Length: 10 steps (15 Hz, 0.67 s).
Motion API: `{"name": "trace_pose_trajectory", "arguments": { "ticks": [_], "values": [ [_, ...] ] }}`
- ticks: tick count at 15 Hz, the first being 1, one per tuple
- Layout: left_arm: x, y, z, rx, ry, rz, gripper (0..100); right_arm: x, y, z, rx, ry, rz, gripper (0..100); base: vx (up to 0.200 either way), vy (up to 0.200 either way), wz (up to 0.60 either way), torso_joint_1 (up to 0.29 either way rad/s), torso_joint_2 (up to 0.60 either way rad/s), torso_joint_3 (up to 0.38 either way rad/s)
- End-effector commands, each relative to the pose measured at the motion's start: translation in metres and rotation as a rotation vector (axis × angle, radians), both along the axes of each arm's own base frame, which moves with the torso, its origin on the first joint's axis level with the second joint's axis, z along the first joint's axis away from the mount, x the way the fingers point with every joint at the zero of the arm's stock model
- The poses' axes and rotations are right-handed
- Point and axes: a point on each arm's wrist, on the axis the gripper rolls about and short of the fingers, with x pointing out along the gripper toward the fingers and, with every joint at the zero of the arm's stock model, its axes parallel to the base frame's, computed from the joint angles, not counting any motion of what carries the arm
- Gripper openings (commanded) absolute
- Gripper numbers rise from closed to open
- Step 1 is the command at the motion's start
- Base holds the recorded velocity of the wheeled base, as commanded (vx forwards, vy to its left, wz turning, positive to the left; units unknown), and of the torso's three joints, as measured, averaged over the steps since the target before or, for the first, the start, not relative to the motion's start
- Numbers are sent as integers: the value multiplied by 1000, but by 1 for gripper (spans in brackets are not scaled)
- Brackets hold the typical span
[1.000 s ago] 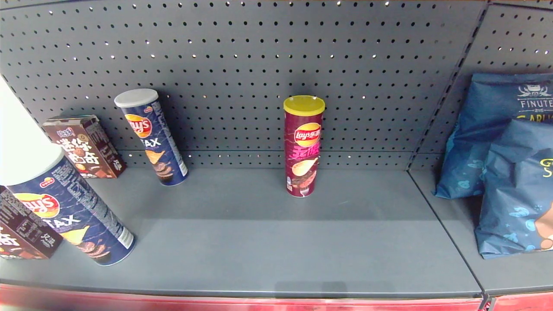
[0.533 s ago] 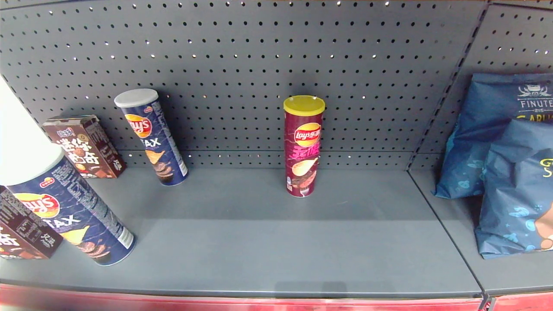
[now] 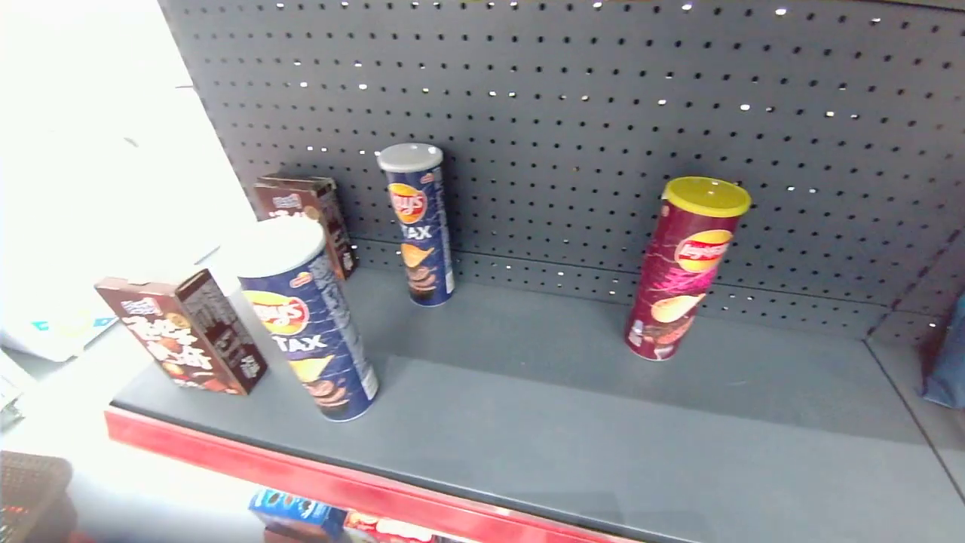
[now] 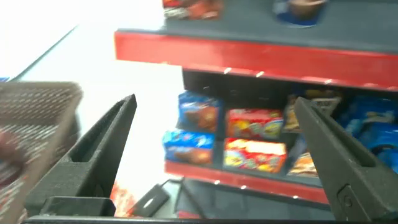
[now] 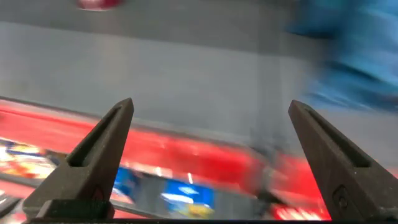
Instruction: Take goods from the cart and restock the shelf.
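Shelf [image 3: 573, 445] with a maroon can [image 3: 682, 271] upright near its back edge, right of middle; a rear blue can [image 3: 418, 226] near the back edge left of middle, and a rear box [image 3: 313, 204] in the back-left corner. A front blue can [image 3: 309, 332] and a front box [image 3: 185, 335] stand side by side near the front-left corner. Left gripper [image 4: 214, 102] and right gripper [image 5: 210, 104]: jaws released, spread wide and holding nothing, each facing the shelf's red front edge.
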Motion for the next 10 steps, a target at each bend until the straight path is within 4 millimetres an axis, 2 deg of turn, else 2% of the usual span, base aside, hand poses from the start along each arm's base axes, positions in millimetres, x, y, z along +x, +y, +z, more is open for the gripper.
{"name": "trace_pose_trajectory", "arguments": {
  "ticks": [1,10],
  "values": [
    [0,0,0,0,2,0,100,0,0,0,0,2,-1,100,0,0,600,12,2,2],
    [0,0,0,0,3,0,100,0,0,0,0,2,-1,100,0,0,600,3,2,0]
  ]
}}
